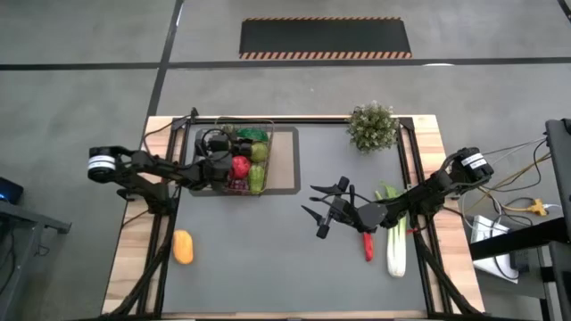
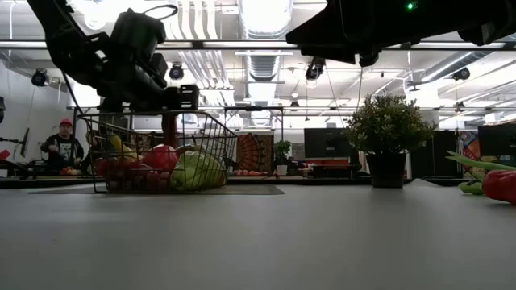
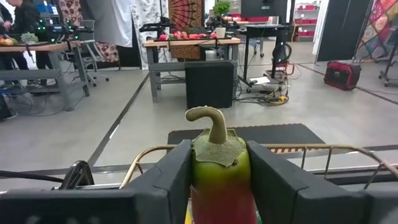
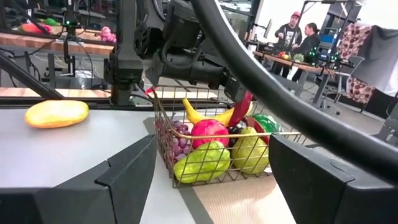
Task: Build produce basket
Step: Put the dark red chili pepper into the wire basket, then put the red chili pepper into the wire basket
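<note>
The gold wire-mesh basket [image 1: 239, 160] sits upright on a tan mat toward the table's far-left side, already well filled: yellow banana [image 4: 205, 116], red apple [image 4: 210, 134], two green pears [image 4: 202, 163] at the near side, purple grapes [image 4: 176, 142], a red chili [image 4: 242, 107] leaning on end. A red-green pepper w/ curled stem [image 3: 217, 165] is clamped upright above the basket in the left pincer [image 3: 219, 180]. Still out on the table: an orange fruit [image 1: 182, 247] front-left, plus a red chili [image 1: 368, 244] & long green-white leek [image 1: 394, 241] lying side by side on the right.
</note>
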Tool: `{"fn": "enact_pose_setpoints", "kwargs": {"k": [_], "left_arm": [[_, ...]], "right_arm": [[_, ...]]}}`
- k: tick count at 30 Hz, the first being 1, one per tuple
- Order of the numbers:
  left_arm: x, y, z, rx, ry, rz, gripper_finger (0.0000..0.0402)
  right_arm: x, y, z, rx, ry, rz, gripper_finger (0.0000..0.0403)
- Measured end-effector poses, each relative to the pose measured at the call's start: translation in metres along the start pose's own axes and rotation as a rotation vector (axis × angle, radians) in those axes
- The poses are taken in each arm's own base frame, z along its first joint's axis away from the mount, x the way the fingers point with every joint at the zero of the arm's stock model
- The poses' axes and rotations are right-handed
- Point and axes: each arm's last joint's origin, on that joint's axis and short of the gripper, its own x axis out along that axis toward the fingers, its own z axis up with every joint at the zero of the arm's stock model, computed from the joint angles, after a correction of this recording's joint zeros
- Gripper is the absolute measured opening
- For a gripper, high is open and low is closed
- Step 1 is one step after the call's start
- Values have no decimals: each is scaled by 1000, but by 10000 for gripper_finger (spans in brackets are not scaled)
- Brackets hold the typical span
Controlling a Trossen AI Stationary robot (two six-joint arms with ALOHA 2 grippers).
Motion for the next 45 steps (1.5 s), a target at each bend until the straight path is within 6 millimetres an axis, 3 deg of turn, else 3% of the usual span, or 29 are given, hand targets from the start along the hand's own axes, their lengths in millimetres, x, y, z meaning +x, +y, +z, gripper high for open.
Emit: {"fn": "enact_pose_setpoints", "kwargs": {"k": [12,23,31,34,39,45], "left_arm": [[-1,-1,2,43,-1,-11,226],[-25,3,28,91,-27,-139,243],[-66,0,51,81,-73,-578,243],[-79,1,56,57,-84,-690,243],[-94,4,63,42,-105,-777,242],[-97,7,66,64,-124,-792,242]], "right_arm": [[-3,-3,3,131,30,10,290],[-21,-15,19,372,226,202,290],[-22,-4,40,583,656,418,290],[-21,5,39,623,840,420,290],[-23,16,34,662,1147,274,290],[-37,22,29,567,1469,-28,290]]}}
